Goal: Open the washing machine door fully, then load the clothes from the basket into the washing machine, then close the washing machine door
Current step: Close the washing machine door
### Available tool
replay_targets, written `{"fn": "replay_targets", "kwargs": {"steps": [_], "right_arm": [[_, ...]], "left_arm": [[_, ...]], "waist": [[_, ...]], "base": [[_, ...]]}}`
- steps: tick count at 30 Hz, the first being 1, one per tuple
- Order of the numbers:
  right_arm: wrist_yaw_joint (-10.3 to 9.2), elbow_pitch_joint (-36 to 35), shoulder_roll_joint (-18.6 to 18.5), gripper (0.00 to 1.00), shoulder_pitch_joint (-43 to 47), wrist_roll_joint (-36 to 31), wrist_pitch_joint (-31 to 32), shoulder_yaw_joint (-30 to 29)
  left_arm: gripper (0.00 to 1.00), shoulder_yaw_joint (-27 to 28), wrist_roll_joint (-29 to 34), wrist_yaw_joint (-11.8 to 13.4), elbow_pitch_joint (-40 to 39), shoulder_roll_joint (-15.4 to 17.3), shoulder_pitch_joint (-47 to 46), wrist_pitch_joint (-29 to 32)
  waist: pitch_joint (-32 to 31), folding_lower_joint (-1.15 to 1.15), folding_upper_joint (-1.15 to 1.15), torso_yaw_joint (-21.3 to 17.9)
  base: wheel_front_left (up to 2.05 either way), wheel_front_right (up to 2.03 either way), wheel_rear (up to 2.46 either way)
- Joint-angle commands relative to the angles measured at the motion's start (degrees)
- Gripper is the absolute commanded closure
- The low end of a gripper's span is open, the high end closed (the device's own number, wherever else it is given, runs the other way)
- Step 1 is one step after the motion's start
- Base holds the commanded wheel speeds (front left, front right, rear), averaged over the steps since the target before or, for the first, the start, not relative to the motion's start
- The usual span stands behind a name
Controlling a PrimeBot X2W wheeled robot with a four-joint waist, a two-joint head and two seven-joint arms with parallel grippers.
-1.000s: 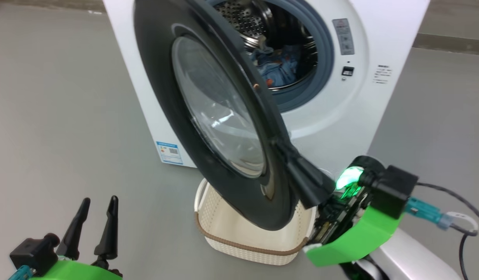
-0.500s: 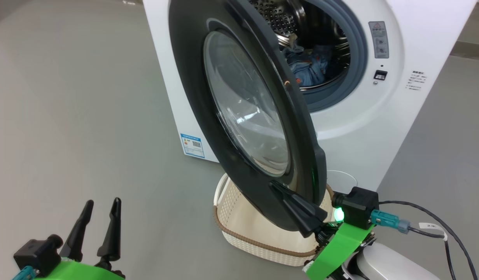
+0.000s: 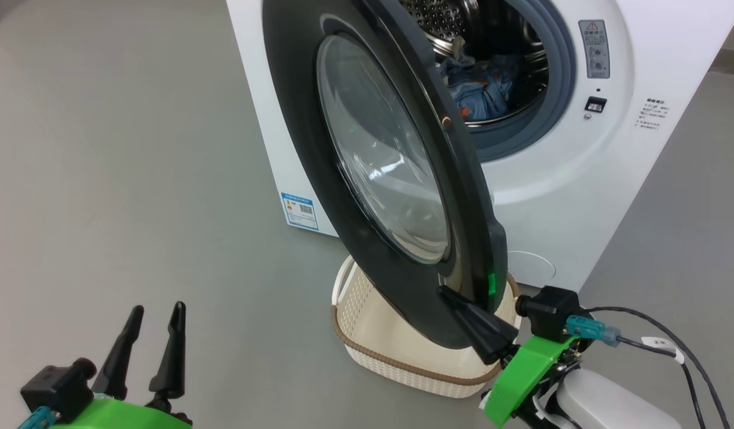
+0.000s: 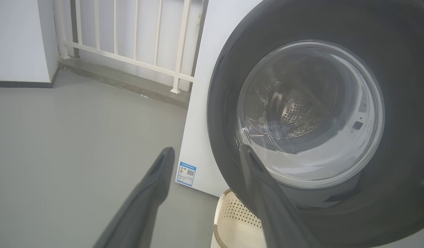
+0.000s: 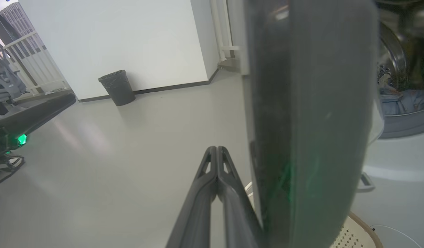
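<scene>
the left pincer, fingers spread wide and holding nothing, hovers low at the near left, while the right pincer, fingers pressed together, touches the outer face of the washing machine door near its lower edge. the basket beneath looks empty. beyond, the clothes lie inside the drum of the washing machine; loading appears done, with the half-open door left to shut.

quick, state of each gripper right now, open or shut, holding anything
Left gripper: open, holding nothing.
Right gripper: shut, nothing between its fingers, which lie against the lower edge of the washing machine door.
</scene>
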Motion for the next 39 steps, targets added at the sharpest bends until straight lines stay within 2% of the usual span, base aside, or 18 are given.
{"fn": "replay_targets", "kwargs": {"steps": [1, 10, 28, 33, 39], "right_arm": [[0.31, -0.36, -0.01, 1.00, -1.36, 0.30, -0.47, -0.31], [0.31, 2.27, -1.26, 1.00, -1.99, -0.54, -0.47, -4.57], [0.31, 2.81, -2.69, 1.00, -8.50, -5.65, -0.47, -25.28], [0.31, 2.85, -2.78, 1.00, -11.66, -7.10, -0.47, -28.46], [0.31, 3.70, -3.59, 1.00, -16.90, -8.93, -0.47, -30.05]], "left_arm": [[0.00, 2.06, -0.55, 0.15, -0.74, 1.22, -2.67, -0.80], [0.00, 2.09, -0.79, -0.08, -0.59, 1.01, -3.68, -0.98], [0.00, 3.64, -1.32, -0.69, -1.85, 3.38, -7.98, -1.23], [0.00, 4.38, -1.77, -0.79, -2.13, 4.26, -8.89, -1.25], [0.00, 4.27, -2.40, -0.90, -2.46, 3.39, -9.69, -1.28]], "waist": [[0.49, 0.00, 0.00, -0.30], [2.77, 0.00, 0.00, -1.11], [13.85, 0.00, 0.00, -1.63], [16.88, 0.00, 0.00, -1.22], [20.74, 0.00, 0.00, -0.80]], "base": [[0.00, 0.00, 0.00], [0.00, 0.00, 0.00], [0.00, 0.00, 0.00], [0.00, 0.00, 0.00], [0.00, 0.00, 0.00]]}}
